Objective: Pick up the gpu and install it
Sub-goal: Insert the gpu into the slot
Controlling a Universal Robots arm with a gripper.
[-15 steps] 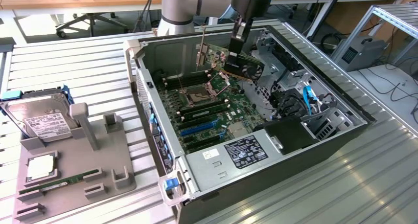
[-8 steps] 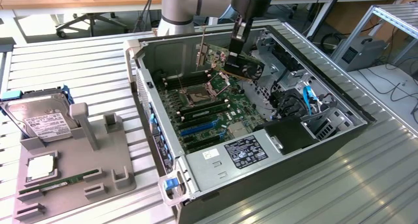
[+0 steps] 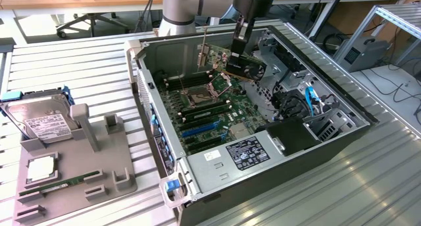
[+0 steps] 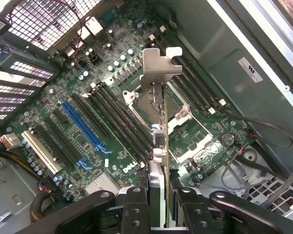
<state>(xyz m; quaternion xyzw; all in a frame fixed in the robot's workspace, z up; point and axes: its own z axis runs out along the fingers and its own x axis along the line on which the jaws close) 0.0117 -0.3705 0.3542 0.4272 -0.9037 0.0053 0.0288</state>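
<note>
**Card held on edge above the motherboard**

The claw [image 3: 239,44] is closed on the gpu [image 3: 230,65], its two dark fingers [image 4: 136,204] pinching the board from either face near its middle; the card hangs in the air inside the open computer case [image 3: 197,181], above the motherboard [image 3: 210,110] and touching nothing below it. It is carried on edge, which looks deliberate; a card has to meet a slot with its contact edge down. The silvery end bracket [image 4: 158,66] points away from the wrist, toward the perforated rear wall [image 4: 44,19] of the case, probably so that it can line up with the openings there.

In the wrist view the card sits over the CPU socket [image 4: 154,105] and the dark memory slots; the long blue expansion slot [image 4: 83,127] lies off to one side, apart from the card, so it is not yet over a slot of that kind.

On the bench [image 3: 316,196], at the exterior view's left, a grey holder [image 3: 72,199] keeps the hard drive [image 3: 43,120] and the green RAM stick [image 3: 62,181] in their own recesses, well apart from the case.
</note>
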